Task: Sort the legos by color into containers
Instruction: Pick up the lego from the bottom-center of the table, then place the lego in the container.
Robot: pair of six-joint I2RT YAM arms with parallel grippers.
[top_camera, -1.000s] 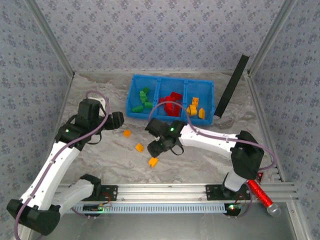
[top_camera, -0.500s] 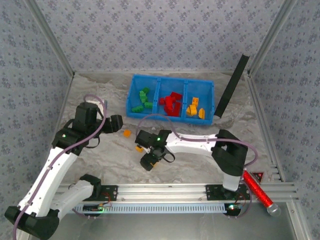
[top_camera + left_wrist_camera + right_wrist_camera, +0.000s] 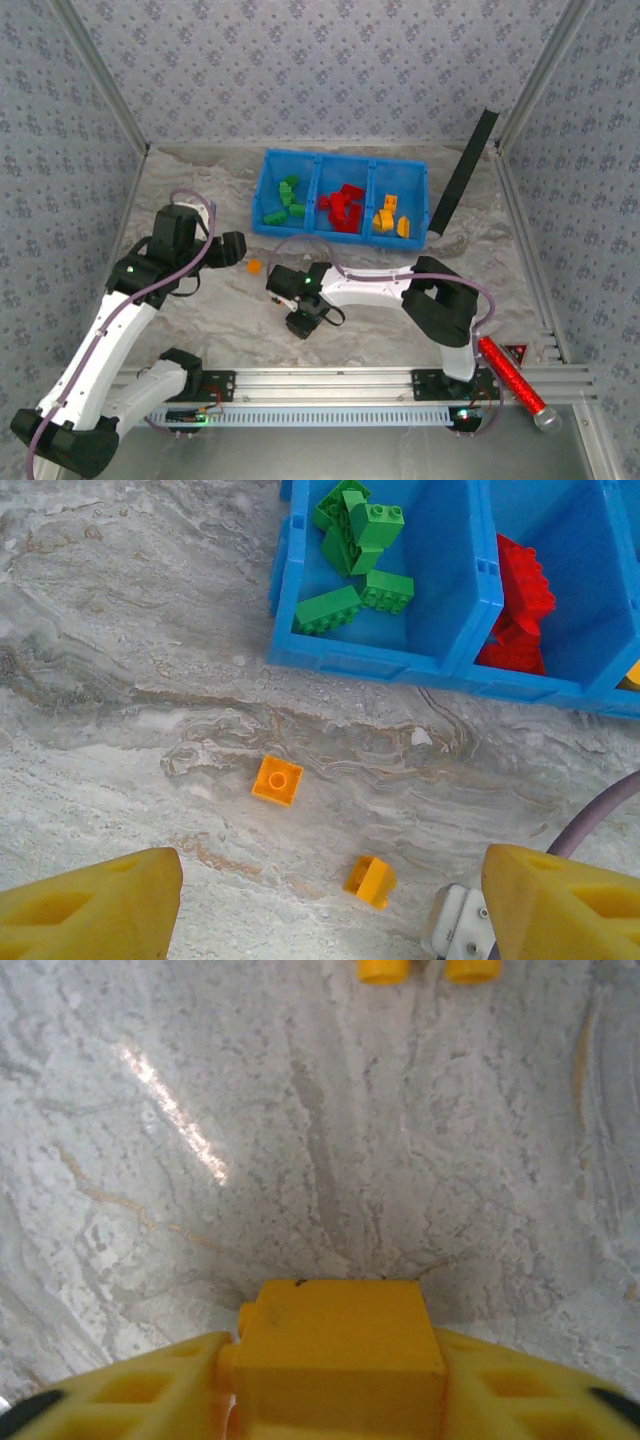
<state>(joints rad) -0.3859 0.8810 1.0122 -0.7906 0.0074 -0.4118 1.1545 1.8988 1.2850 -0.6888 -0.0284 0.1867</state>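
Observation:
My right gripper (image 3: 335, 1385) is shut on an orange-yellow lego (image 3: 335, 1350) low over the marble table; from above that gripper (image 3: 304, 322) sits near the front middle. Two more orange legos lie loose: one upside down (image 3: 277, 780) (image 3: 254, 267), one tipped over (image 3: 371, 880) beside the right arm's white wrist. My left gripper (image 3: 325, 920) (image 3: 230, 248) hovers open above them with nothing between its fingers. The containers are three compartments of a blue tray (image 3: 268, 178): green legos (image 3: 285, 200) on the left, red (image 3: 342, 206) in the middle, orange (image 3: 390, 216) on the right.
A black bar (image 3: 462, 172) leans at the back right beside the tray. A red cylinder with a silver tip (image 3: 513, 382) lies at the front right near the aluminium rail (image 3: 320, 381). Patterned walls close in both sides and the back.
The right arm swung left and toward the front, came down over the nearest orange lego and its jaws closed on it. The left arm barely moved and stayed open.

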